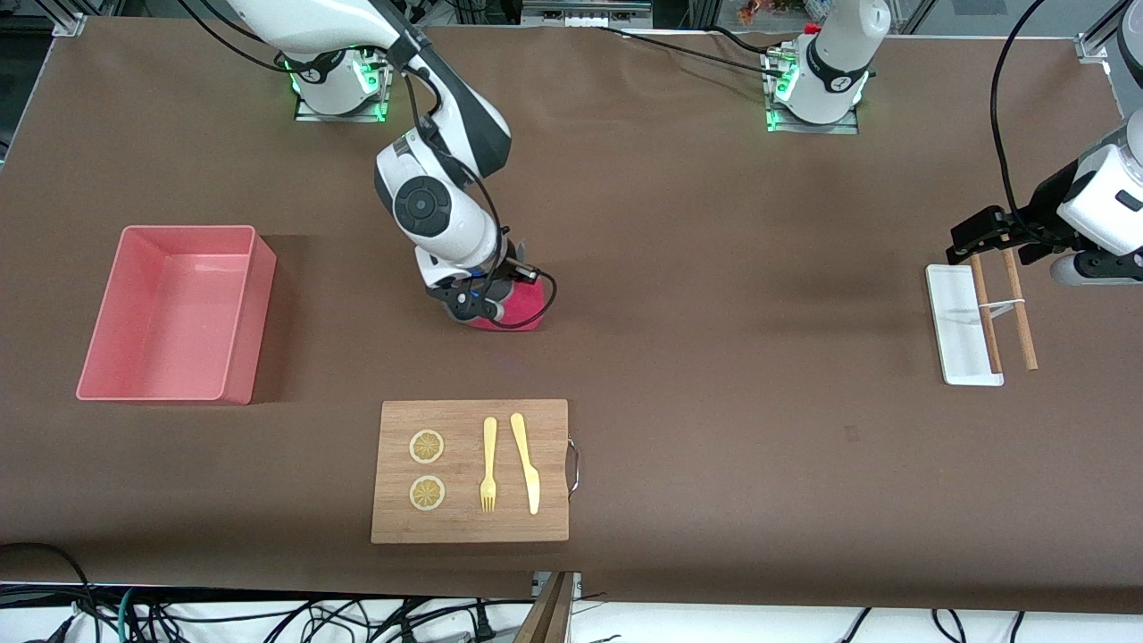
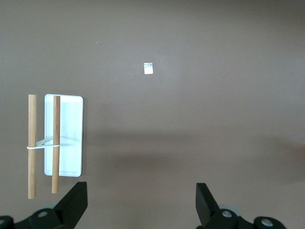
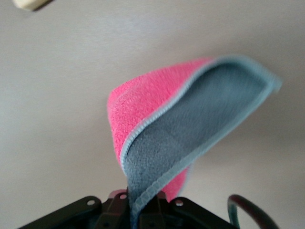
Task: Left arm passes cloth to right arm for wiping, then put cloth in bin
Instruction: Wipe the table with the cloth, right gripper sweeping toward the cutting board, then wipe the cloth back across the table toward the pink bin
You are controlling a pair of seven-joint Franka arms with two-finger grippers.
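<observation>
Wooden cutting board (image 1: 471, 471) is lying nearest the front camera, carrying two lemon slices (image 1: 427, 446), a yellow fork (image 1: 488, 464) and a yellow knife (image 1: 526, 462) side by side, with a metal handle on the edge toward the left arm's end of the table. Farther from the camera than the board, the right gripper (image 1: 473, 304) is holding the cloth up off the brown table (image 1: 714, 313), its thin black fingers closed on it. In the right wrist view the cloth (image 3: 190, 129) is rising folded from between those fingers, its magenta face and grey reverse both showing, edged in pale stitching. The bin (image 1: 174, 313) is sitting open on the table toward the right arm's end, well apart from the board and farther from the camera than it. Toward the left arm's end of the table, well apart from the board, the left gripper (image 1: 987, 234) is waiting high above a small white tray (image 1: 960, 326), its fingers (image 2: 76, 200) standing spread apart and holding nothing. Two wooden sticks (image 1: 1018, 308) joined by a white band are lying at the tray, one across it and one just beside it.
</observation>
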